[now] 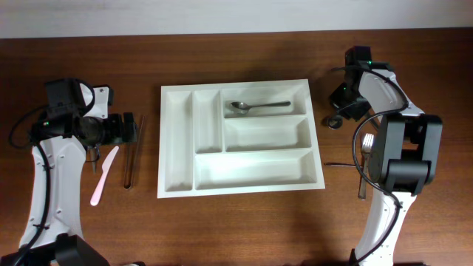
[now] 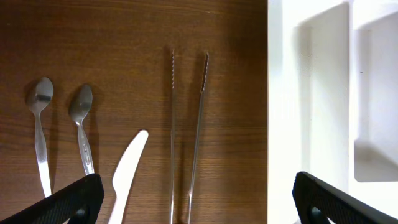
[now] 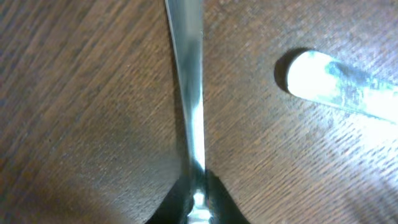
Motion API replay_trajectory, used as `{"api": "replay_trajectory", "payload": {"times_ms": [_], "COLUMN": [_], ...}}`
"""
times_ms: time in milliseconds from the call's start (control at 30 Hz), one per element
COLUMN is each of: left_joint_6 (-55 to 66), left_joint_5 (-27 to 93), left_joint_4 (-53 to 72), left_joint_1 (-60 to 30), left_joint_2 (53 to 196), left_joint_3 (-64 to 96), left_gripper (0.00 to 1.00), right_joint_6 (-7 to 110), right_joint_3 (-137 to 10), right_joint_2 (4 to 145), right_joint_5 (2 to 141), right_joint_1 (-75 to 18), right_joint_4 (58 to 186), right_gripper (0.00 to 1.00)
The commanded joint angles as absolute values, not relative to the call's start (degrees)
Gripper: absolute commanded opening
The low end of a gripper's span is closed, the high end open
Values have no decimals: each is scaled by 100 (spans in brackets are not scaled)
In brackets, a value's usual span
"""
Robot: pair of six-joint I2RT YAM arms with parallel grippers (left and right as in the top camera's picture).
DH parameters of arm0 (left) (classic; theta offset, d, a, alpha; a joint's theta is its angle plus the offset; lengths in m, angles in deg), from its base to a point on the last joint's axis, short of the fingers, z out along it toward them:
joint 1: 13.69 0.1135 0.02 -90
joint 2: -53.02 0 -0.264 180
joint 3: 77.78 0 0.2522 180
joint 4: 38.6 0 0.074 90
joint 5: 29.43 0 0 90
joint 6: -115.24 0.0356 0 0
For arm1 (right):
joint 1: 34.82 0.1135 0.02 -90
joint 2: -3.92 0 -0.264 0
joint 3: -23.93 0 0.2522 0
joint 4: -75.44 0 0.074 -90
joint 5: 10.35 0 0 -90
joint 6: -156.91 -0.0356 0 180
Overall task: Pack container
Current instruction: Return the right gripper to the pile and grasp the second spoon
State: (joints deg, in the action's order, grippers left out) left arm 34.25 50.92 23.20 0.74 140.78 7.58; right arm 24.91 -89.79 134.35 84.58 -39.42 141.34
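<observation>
The container, a white five-compartment tray (image 1: 168, 148), lies mid-table, and its left edge also shows in the left wrist view (image 2: 311, 93). One metal spoon (image 1: 255, 107) lies in its top wide compartment. My left gripper (image 1: 130, 130) (image 2: 199, 208) is open wide and empty above metal tongs (image 2: 186, 124) (image 1: 131, 166). My right gripper (image 1: 344, 109) (image 3: 198, 202) is shut on the handle of a metal spoon (image 3: 189, 93), low on the table right of the tray. The spoon's bowl (image 1: 334, 121) shows overhead.
A white plastic knife (image 2: 127, 168) (image 1: 103, 174) and two metal spoons (image 2: 40, 124) (image 2: 81, 124) lie left of the tongs. A fork (image 1: 363, 159) lies under the right arm. A white utensil end (image 3: 336, 84) lies near the right gripper.
</observation>
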Motion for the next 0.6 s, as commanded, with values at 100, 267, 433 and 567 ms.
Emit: {"api": "replay_trajectory", "payload": {"times_ms": [100,267,433,567], "left_joint_6": [3519,3519,3519,3519], "left_joint_5": [5092,5092,5092,5092], "left_joint_4": [2324,2324,2326,2324], "left_joint_1": [109,109,109,109], "left_joint_2": [14109,14109,14109,14109], "left_joint_3": [880,880,880,880], "left_gripper": [99,99,99,99], "right_joint_6": [2467,2529,2815,2856], "right_joint_3": [-8761,-8824,-9108,-9320], "right_joint_2": [13653,13625,13402,12967], "right_joint_5": [8484,8488,8600,8678], "right_joint_1": [-3933,-3938,-3938,-3936], "right_joint_4": [14329,14552,14871,15085], "right_gripper": [4,4,4,4]}}
